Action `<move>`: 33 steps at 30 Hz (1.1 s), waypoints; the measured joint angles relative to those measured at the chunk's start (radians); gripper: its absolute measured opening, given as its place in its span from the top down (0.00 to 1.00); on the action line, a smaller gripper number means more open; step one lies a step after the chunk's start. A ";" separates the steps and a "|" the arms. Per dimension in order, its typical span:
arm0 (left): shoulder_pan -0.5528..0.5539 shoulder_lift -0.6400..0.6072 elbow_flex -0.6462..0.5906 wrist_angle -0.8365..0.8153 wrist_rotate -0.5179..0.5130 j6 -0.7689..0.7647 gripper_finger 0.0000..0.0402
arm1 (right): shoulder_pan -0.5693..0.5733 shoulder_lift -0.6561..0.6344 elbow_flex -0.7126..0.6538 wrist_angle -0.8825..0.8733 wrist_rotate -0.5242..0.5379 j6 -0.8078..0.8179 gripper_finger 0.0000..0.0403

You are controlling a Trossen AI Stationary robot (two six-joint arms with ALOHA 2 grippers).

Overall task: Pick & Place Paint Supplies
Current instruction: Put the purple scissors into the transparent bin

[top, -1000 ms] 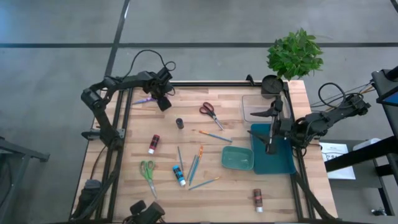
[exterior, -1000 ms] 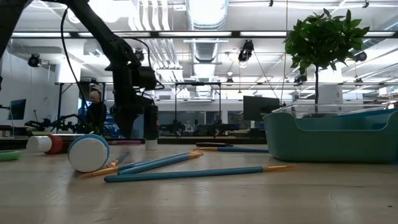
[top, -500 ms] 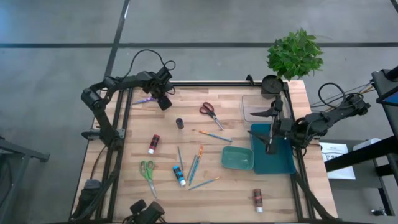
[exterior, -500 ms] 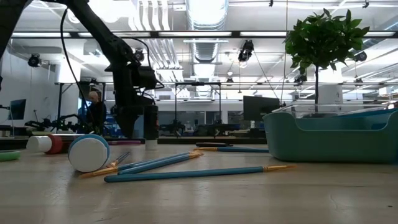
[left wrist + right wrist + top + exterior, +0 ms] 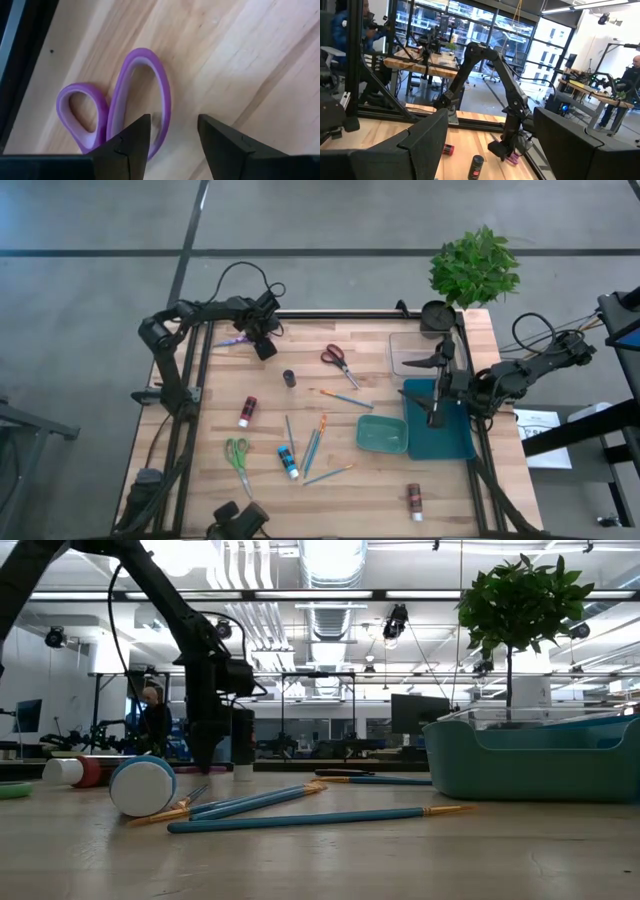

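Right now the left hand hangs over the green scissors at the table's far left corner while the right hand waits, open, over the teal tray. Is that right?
One detail is wrong: the scissors under the left hand are purple, not green, as the left wrist view shows. The rest holds: far left corner, and the right hand waits open over the teal tray.

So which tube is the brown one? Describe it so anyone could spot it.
Start at the teal bin on the table's right side. Nearer the front edge lies the brown tube, alone. The pink tube and blue tube lie left of the brushes.
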 joint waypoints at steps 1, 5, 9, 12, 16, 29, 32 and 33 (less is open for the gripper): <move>0.000 0.001 0.000 0.000 0.001 0.008 0.56 | 0.000 0.000 0.000 0.000 0.000 -0.004 0.28; 0.000 -0.005 -0.001 -0.003 0.001 0.018 0.56 | 0.000 0.000 0.000 0.000 0.000 -0.007 0.28; 0.003 -0.006 -0.003 -0.003 0.003 0.018 0.64 | 0.000 0.000 0.000 0.000 0.000 -0.003 0.28; 0.003 -0.006 -0.004 0.000 0.007 0.017 0.75 | 0.000 0.000 0.000 0.000 0.000 -0.002 0.28; 0.003 -0.006 -0.003 0.002 0.009 0.018 0.91 | 0.000 0.000 0.000 0.000 0.000 -0.003 0.28; 0.002 -0.021 0.017 -0.014 0.001 0.048 0.96 | 0.000 0.001 0.000 -0.003 0.000 0.000 0.28; -0.002 -0.051 0.028 -0.009 -0.018 0.060 0.96 | 0.000 0.001 0.000 -0.004 0.000 -0.002 0.28; -0.003 -0.068 0.033 -0.015 -0.018 0.060 0.96 | 0.000 0.001 0.000 -0.004 0.000 -0.004 0.28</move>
